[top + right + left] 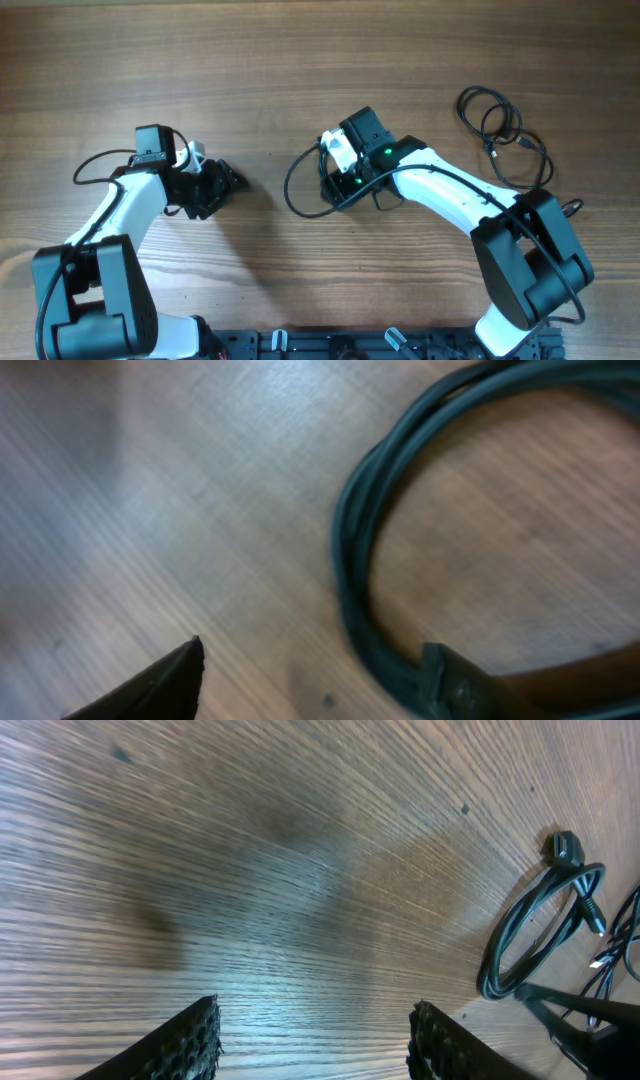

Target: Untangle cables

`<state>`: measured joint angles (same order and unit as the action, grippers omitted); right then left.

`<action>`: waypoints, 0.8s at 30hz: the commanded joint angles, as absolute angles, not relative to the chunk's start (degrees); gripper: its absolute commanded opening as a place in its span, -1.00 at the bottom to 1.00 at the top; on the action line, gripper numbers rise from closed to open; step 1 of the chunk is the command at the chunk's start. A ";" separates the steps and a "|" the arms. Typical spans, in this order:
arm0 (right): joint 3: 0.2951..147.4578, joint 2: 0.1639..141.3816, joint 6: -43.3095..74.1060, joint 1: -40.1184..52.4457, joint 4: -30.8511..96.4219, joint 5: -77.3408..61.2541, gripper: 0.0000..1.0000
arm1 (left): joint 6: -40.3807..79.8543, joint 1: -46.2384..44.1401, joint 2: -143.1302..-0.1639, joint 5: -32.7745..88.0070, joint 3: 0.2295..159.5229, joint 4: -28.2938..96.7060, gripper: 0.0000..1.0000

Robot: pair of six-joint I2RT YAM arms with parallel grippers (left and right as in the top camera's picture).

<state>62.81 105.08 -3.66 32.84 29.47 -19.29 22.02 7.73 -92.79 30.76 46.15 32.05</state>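
Overhead, one coiled cable [288,185] lies near centre, its curve meeting a finger of the right claw [310,660], jaws wide and gripping nothing. Another tangle [505,125] sits toward 2 o'clock. At 9 o'clock the left claw [315,1020] stands parted, empty; bare surface [300,60] spans 10 to 12 o'clock.

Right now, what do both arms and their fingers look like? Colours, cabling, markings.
Left arm and right arm match: white curved links, bulky black joint housings, thin black wires looped alongside. A green light glows on the right wrist. Left fingers are black and knurled; right fingers are dark, blurred. No lettering legible.
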 commanded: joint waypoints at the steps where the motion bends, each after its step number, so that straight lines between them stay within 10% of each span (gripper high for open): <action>1: 63.94 105.19 -4.01 31.51 31.14 -29.56 0.57 | 25.15 5.15 -92.79 29.93 46.00 31.09 0.27; 24: 71.29 101.82 6.20 6.52 38.79 -32.93 0.99 | 62.00 -35.48 -103.53 -9.28 46.02 7.44 0.25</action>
